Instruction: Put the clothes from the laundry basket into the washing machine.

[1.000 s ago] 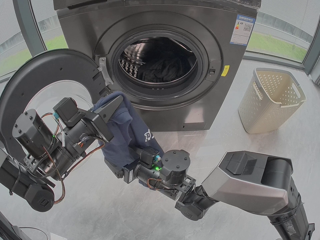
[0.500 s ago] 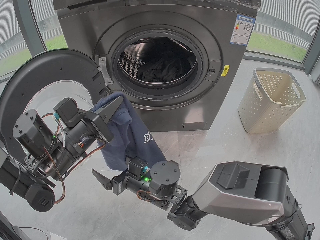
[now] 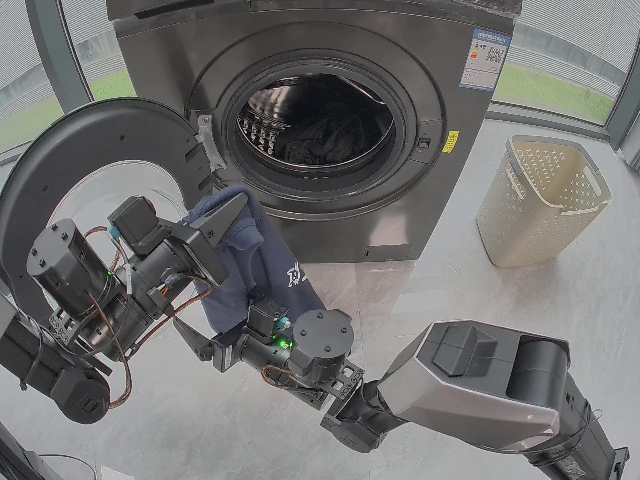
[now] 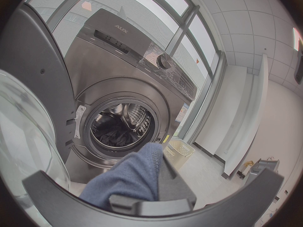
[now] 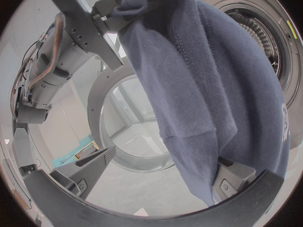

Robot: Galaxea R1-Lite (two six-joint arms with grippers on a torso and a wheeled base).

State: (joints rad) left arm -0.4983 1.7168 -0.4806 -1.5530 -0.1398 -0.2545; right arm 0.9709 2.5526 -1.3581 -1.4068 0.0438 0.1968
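A navy blue garment [image 3: 263, 265] hangs from my left gripper [image 3: 230, 216], which is shut on its top fold, in front of and below the washing machine's [image 3: 320, 41] open porthole. In the left wrist view the cloth [image 4: 132, 177] is bunched between the fingers. My right gripper [image 3: 210, 338] stands open at the garment's lower end. One finger [image 5: 94, 161] is bare and the other [image 5: 235, 175] is partly behind the hanging cloth [image 5: 202, 89]. Dark clothes [image 3: 327, 138] lie in the drum. The cream laundry basket [image 3: 540, 201] stands on the floor to the right.
The round machine door [image 3: 87, 148] is swung open to the left, close behind my left arm. Glass walls run behind the machine. Bare grey floor [image 3: 413, 288] lies between the machine and the basket.
My right gripper has drawn away from the garment's lower part, down and to the left, then risen slightly, with its fingers open. The left gripper and garment have stayed put.
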